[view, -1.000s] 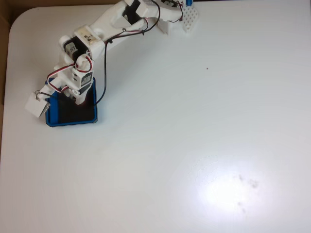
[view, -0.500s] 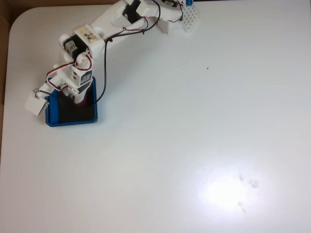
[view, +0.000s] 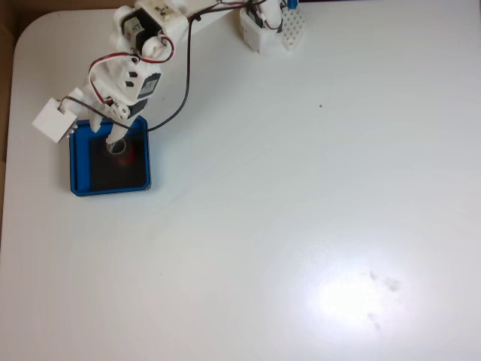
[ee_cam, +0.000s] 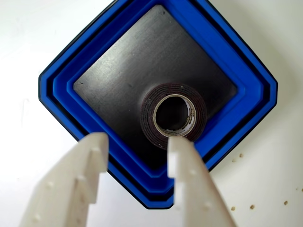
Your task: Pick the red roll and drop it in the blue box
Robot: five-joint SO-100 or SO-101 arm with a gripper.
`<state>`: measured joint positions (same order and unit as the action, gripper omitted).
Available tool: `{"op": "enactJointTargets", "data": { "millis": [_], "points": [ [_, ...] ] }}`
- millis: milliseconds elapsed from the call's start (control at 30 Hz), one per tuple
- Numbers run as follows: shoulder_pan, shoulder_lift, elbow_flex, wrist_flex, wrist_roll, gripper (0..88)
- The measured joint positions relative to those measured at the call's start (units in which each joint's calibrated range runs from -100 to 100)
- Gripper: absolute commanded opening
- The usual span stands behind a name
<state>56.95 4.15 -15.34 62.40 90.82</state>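
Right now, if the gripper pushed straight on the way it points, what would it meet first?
Likely the small red tape roll lying on the black floor of the shallow blue square tray; the nearly closed gripper points down at it, though depth is unclear.

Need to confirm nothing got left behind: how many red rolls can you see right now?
1. The red roll lies flat on the black floor of the blue box, apart from the nearly closed gripper. The arm may hide part of the table.

A hobby or lab-style robotics bench, by the look of it; a plain white tabletop [view: 316,188] with rounded corners carries a small white printed arm [view: 139,56] with loose red and black wiring. A white breadboard [view: 294,28] sits by the arm's base at the far edge; brown flooring shows past the corner.
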Motion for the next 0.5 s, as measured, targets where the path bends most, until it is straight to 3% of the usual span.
{"op": "enactJointTargets", "data": {
  "millis": [500],
  "points": [
    [-4.06, -28.2, 42.24, -26.11, 0.0, 5.5]
  ]
}}
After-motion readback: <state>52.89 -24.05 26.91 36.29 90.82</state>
